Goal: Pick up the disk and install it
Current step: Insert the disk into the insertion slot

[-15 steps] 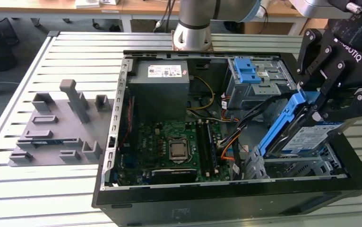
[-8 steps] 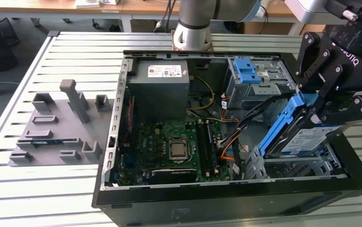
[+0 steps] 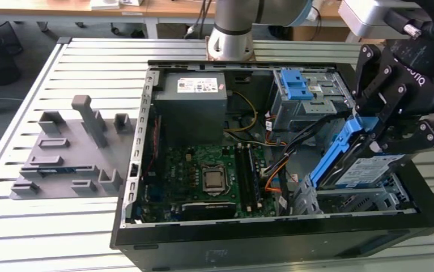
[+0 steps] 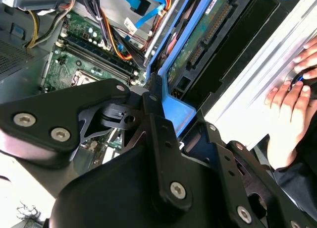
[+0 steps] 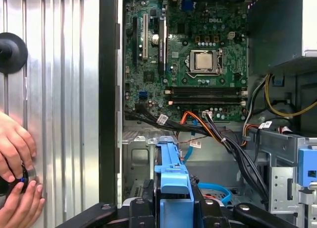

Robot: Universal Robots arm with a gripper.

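The black metal gripper (image 3: 374, 136) is clamped on the flat silver metal disk (image 3: 364, 170). The disk bears a blue-and-white label whose print cannot be made out, and a blue plastic carrier frame (image 5: 173, 181) runs along its edges. It hangs tilted, its lower end at the top of the silver metal drive cage (image 3: 353, 201) on the exterior view's right of the open black computer case (image 3: 277, 241), with black and orange cables (image 3: 293, 147) close beside it. A person's hand (image 5: 15, 148) rests on the ribbed metal counter (image 3: 20, 226) outside the case wall.
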